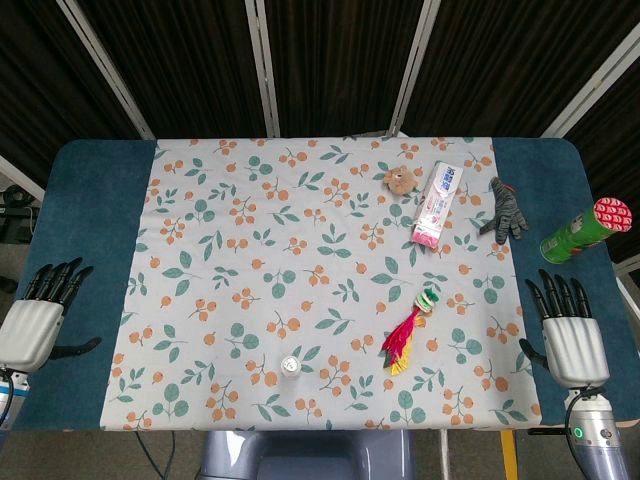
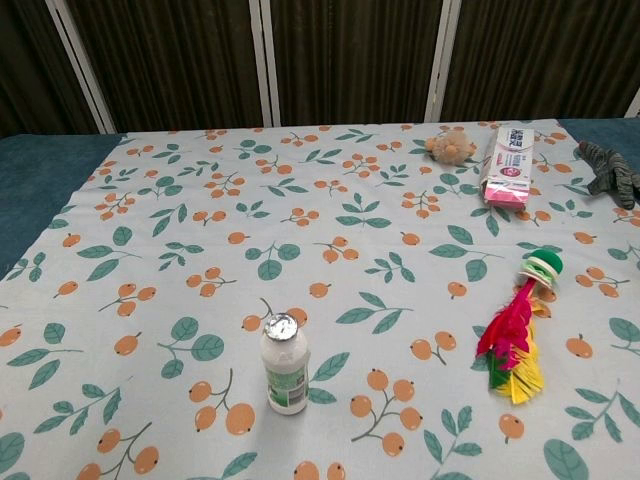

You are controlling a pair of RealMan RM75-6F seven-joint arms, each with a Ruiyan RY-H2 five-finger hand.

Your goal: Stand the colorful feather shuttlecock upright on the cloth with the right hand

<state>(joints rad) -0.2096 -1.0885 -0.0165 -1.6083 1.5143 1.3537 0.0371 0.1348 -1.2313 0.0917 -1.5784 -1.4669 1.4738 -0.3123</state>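
The colorful feather shuttlecock (image 1: 410, 330) lies flat on the leaf-patterned cloth (image 1: 250, 250), its green and white base toward the back and its red and yellow feathers toward the front. The chest view shows the shuttlecock (image 2: 518, 330) at the right. My right hand (image 1: 570, 330) hovers over the blue table surface to the right of the cloth, fingers apart, holding nothing, well clear of the shuttlecock. My left hand (image 1: 40, 310) hovers at the far left edge, also empty with fingers apart. Neither hand appears in the chest view.
A small white bottle (image 1: 290, 366) (image 2: 285, 364) stands near the cloth's front. A toothpaste box (image 1: 438, 203), a small plush toy (image 1: 401, 180) and a grey striped toy (image 1: 505, 210) lie at the back right. A green can (image 1: 585, 230) stands right of the cloth.
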